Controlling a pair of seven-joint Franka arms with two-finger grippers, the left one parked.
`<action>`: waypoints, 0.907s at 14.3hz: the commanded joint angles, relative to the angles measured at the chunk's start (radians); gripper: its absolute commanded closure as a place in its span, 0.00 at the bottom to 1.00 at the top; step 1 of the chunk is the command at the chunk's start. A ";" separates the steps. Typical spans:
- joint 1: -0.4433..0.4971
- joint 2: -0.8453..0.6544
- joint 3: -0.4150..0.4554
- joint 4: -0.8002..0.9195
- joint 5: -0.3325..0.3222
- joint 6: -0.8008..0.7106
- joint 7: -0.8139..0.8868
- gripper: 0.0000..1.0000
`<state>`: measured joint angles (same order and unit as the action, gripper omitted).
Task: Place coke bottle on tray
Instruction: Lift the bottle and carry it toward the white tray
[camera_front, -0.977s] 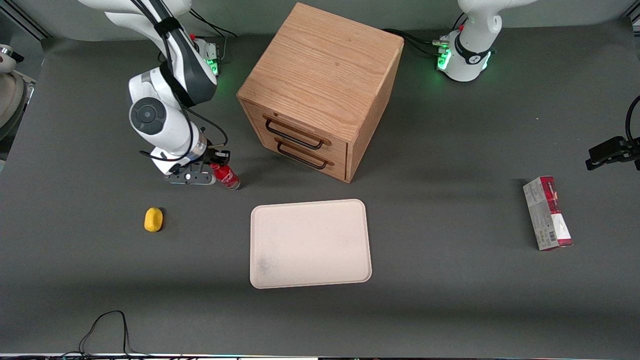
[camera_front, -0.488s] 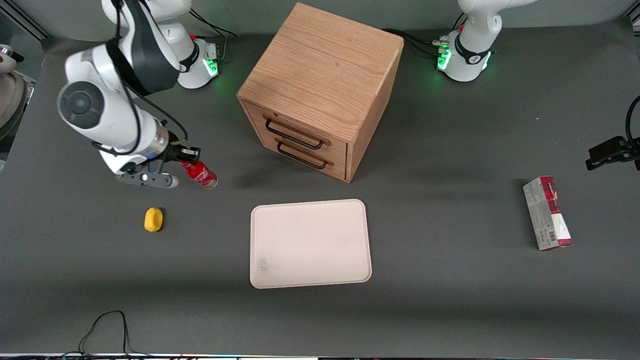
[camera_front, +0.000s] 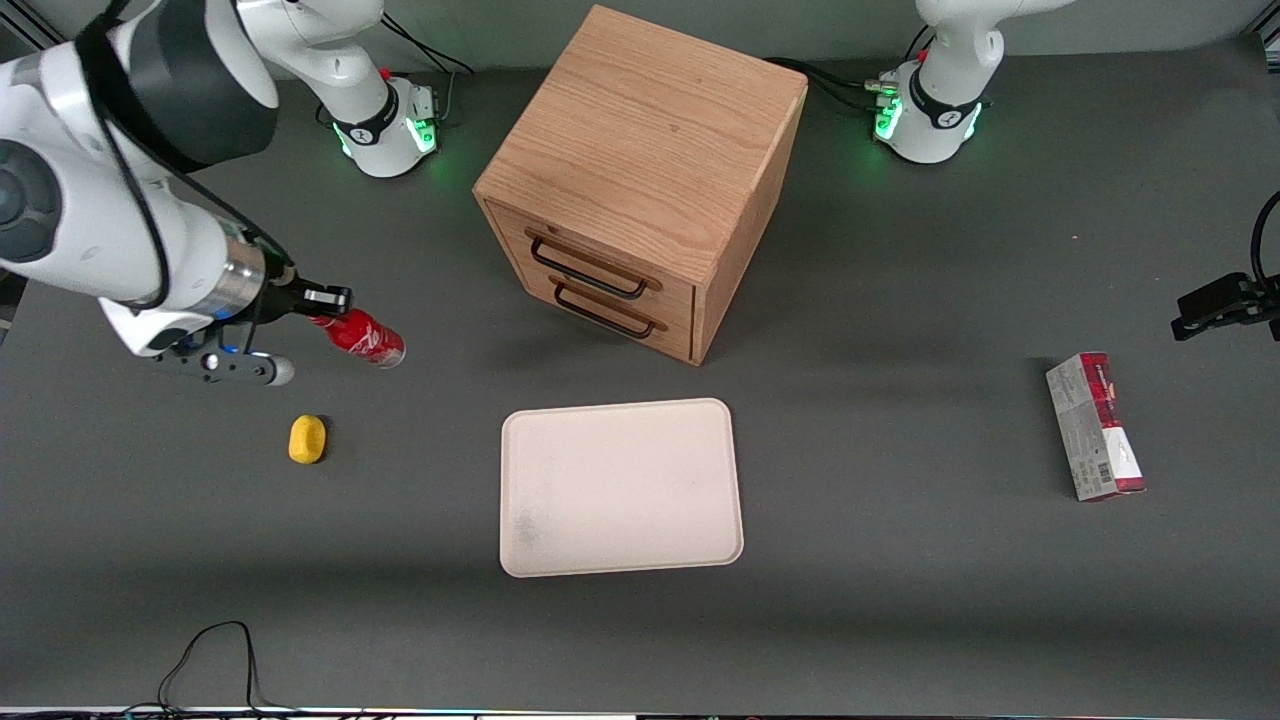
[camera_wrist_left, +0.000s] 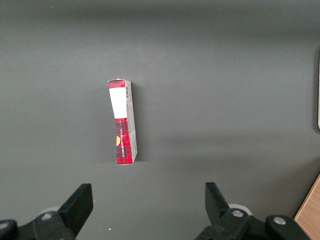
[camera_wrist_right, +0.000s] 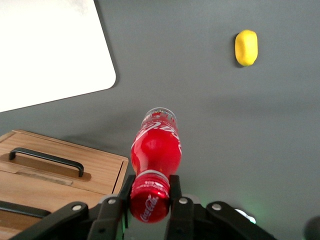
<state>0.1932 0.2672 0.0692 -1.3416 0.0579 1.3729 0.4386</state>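
Tool (camera_front: 322, 308) of the working arm, lifted above the dark worktop (camera_front: 900, 600) toward that arm's end, fingers (camera_wrist_right: 181, 210) clamped on the capped neck of the coke bottle (camera_front: 361, 338), which hangs clear of the surface, tilted. Tray (camera_front: 620, 487) flat on the worktop, nearer the front camera than the two-drawer wooden cabinet (camera_front: 640, 180) and well apart from the bottle. Small yellow object (camera_front: 307, 439) on the worktop, nearer the camera than the tool.
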 joint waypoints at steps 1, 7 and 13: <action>-0.001 0.124 0.001 0.211 0.017 -0.087 0.005 1.00; 0.008 0.332 0.014 0.415 0.013 -0.042 0.081 1.00; 0.055 0.466 0.014 0.429 0.010 0.199 0.222 1.00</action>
<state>0.2348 0.6827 0.0820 -0.9799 0.0583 1.5295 0.5922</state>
